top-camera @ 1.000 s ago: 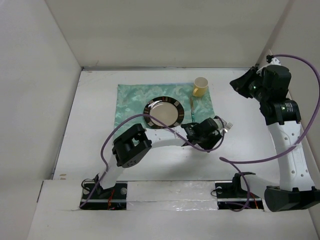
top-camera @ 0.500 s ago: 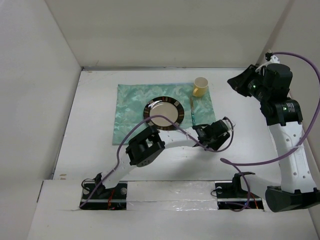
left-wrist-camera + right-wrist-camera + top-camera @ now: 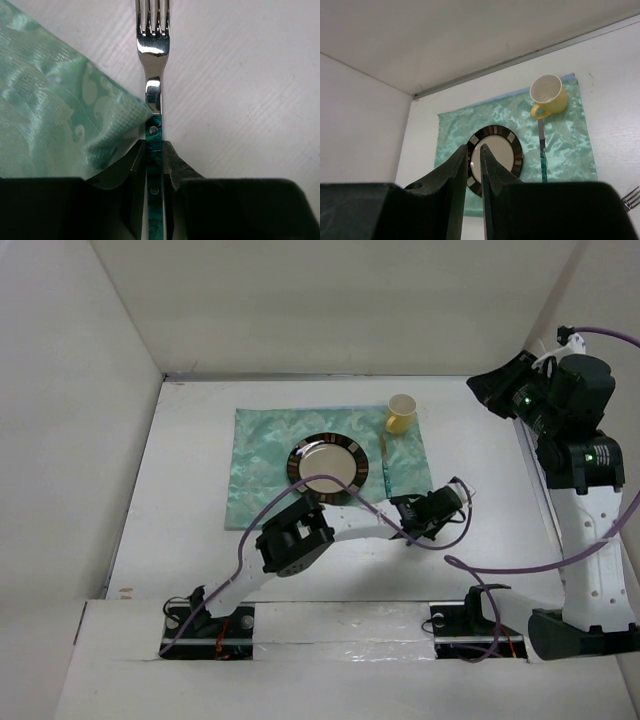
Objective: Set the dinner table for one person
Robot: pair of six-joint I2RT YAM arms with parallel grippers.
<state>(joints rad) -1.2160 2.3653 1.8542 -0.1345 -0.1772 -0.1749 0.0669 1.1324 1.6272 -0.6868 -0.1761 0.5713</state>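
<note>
A fork (image 3: 154, 75) with a green marbled handle lies on the white dinner table (image 3: 190, 500), just off the right front corner of the green placemat (image 3: 260, 455). My left gripper (image 3: 154, 150) is shut on that handle, with the tines pointing away from it. From above, the left gripper (image 3: 437, 508) is low by the mat's corner. My right gripper (image 3: 474, 155) hangs high at the back right, its jaws a narrow gap apart with nothing between them. A dark-rimmed plate (image 3: 327, 464), a yellow cup (image 3: 401, 414) and a knife (image 3: 386, 462) rest on the mat.
The placemat's corner (image 3: 115, 130) bulges up against my left finger. A purple cable (image 3: 300, 495) loops over the plate's near rim. White wall panels enclose the table on three sides. The right arm (image 3: 585, 500) stands along the right wall.
My left gripper slid right over the fork and closed on its handle. The right arm swung a little further right and back.
</note>
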